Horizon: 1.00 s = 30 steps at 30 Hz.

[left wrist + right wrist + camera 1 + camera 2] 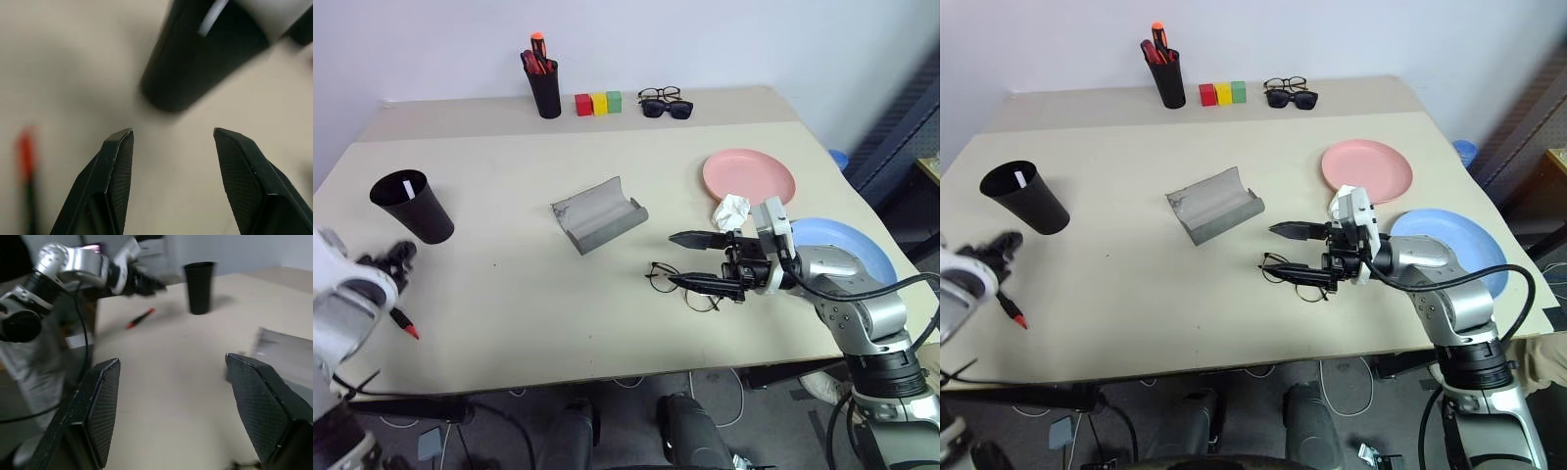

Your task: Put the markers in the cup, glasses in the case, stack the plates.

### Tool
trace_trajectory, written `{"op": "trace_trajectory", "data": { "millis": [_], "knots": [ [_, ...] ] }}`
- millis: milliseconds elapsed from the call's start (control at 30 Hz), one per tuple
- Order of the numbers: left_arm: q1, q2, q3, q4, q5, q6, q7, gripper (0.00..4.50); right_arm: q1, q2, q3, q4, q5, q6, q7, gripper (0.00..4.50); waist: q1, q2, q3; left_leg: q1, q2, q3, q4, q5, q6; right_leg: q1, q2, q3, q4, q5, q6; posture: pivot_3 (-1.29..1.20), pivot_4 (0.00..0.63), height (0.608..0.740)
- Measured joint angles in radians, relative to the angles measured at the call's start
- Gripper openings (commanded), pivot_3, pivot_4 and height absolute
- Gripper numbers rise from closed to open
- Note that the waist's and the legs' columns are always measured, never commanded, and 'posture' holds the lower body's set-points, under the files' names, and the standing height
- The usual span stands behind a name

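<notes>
The black cup [415, 211] stands at the table's left with a white marker [408, 186] in it. Another marker [406, 323] with a red end lies on the table near the front left edge. My left gripper [396, 262] is open and empty between cup and marker; in its wrist view [172, 132] the cup [205, 54] lies just ahead. The wire-frame glasses [683, 286] lie right of centre, under my right gripper [674, 260], which points left, open and empty. The grey case [599, 213] lies open mid-table. The pink plate [764, 174] and blue plate [852, 250] sit apart at the right.
A crumpled white paper [731, 210] lies at the pink plate's near edge. At the back stand a black pen holder [546, 90] with red and orange pens, three coloured blocks [598, 103], black sunglasses [667, 109] and a second pair of glasses [660, 94].
</notes>
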Motion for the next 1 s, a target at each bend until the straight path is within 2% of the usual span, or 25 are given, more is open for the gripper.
{"op": "trace_trajectory", "data": {
  "millis": [100,233,500,733,767,800,933,1000],
  "knots": [
    [0.070,-0.052,-0.013,-0.056,0.000,-0.025,0.124,2.63,-0.031,0.027,0.021,0.035,-0.007,-0.034,0.040,3.48,0.008,0.000,0.000,0.000,-0.001,0.001,0.000,0.000,-0.001,0.000,0.000,0.000,-0.001,0.001,-0.002,0.00,0.150,0.740],
    [0.076,-0.097,-0.059,-0.064,0.074,-0.077,0.218,2.63,-0.064,0.065,0.047,0.083,-0.038,-0.079,0.062,3.48,0.025,-0.001,0.000,0.000,-0.002,0.001,-0.001,0.002,-0.004,0.000,0.001,-0.002,-0.001,0.003,-0.006,0.00,0.150,0.740],
    [-0.069,-0.107,-0.102,0.035,0.235,-0.164,0.306,2.63,-0.071,0.082,0.053,0.139,-0.071,-0.130,0.071,3.48,0.022,-0.001,0.000,-0.002,-0.002,0.002,-0.004,0.003,-0.004,-0.001,0.002,-0.002,-0.007,0.004,-0.006,0.00,0.150,0.740],
    [-0.193,-0.097,-0.163,0.187,0.360,-0.143,0.303,2.63,-0.071,0.085,0.053,0.143,-0.080,-0.135,0.061,3.48,0.023,-0.001,-0.001,-0.003,-0.002,0.002,-0.005,0.003,-0.004,-0.001,0.002,-0.002,-0.008,0.004,-0.006,0.00,0.150,0.740],
    [-0.212,-0.089,-0.168,0.221,0.381,-0.131,0.296,2.10,-0.071,0.086,0.053,0.143,-0.080,-0.136,0.058,3.48,0.022,-0.001,-0.001,-0.003,-0.002,0.002,-0.005,0.003,-0.004,-0.001,0.003,-0.002,-0.008,0.004,-0.006,0.00,0.150,0.740],
    [-0.221,-0.082,-0.170,0.235,0.396,-0.120,0.291,1.88,-0.070,0.086,0.053,0.143,-0.080,-0.137,0.056,3.48,0.021,-0.001,-0.001,-0.003,-0.002,0.002,-0.005,0.003,-0.004,-0.001,0.003,-0.002,-0.008,0.004,-0.006,0.00,0.150,0.740],
    [-0.251,-0.064,-0.178,0.266,0.440,-0.072,0.263,0.04,-0.069,0.086,0.052,0.142,-0.080,-0.137,0.045,3.48,0.020,-0.001,-0.001,-0.003,-0.002,0.002,-0.005,0.003,-0.004,-0.001,0.003,-0.002,-0.008,0.004,-0.006,0.00,0.150,0.740],
    [-0.261,-0.064,-0.158,0.274,0.448,-0.055,0.247,0.04,-0.067,0.086,0.051,0.141,-0.080,-0.137,0.038,3.48,0.020,-0.001,-0.001,-0.003,-0.002,0.002,-0.005,0.003,-0.004,-0.001,0.003,-0.002,-0.008,0.004,-0.006,0.00,0.150,0.740]
  ]
}}
